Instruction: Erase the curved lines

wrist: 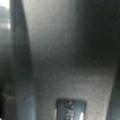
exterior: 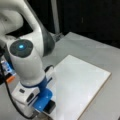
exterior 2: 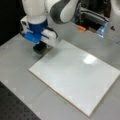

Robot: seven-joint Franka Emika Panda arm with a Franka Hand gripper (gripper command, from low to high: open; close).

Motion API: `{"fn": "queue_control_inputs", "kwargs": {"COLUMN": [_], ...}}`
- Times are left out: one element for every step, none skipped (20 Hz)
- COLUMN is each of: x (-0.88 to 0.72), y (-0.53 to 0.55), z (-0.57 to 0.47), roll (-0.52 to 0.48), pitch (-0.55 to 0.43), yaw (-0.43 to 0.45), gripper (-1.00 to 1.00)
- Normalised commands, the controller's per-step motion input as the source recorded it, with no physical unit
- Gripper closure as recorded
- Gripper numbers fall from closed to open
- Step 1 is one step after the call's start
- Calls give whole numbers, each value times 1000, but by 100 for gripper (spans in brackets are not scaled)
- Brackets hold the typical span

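The claw (exterior 2: 40, 47) is at the edge of the white board (exterior 2: 75, 75) in both front views, with a black eraser block (exterior 2: 39, 48) carried beneath it, though whether the pad is pressed on the surface cannot be told. Whether the claw is clamped on the block cannot be told either. No curve lines are seen on the board, which lies on the grey tabletop (exterior 2: 22, 85).

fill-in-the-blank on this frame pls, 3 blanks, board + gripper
1. The white board lies flat on the grey ____.
2. In both front views the gripper is at the board's ____, not over its middle.
3. The block under the gripper is ____ in colour.
No curve lines show on the board.

Missing words: table; edge; black
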Motion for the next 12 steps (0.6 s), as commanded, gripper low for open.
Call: {"fn": "queue_control_inputs", "kwargs": {"x": [145,140,131,122,111,101,93,84,74,69,61,49], "y": [-182,-188,-193,-201,-203,-201,-197,-193,-193,-190,-186,-178], "z": [-99,-98,-99,-106,-97,-79,-56,-52,-71,-77,-109,-155], "roll": [96,99,103,109,113,115,117,140,156,160,184,200], "pitch": [-34,-36,-40,-43,-40,-36,-33,-40,-43,-44,-56,-67], "yaw": [75,63,47,29,16,8,3,-8,-13,-13,-28,-43], "gripper": [100,100,100,100,100,100,100,100,100,100,100,100]}}
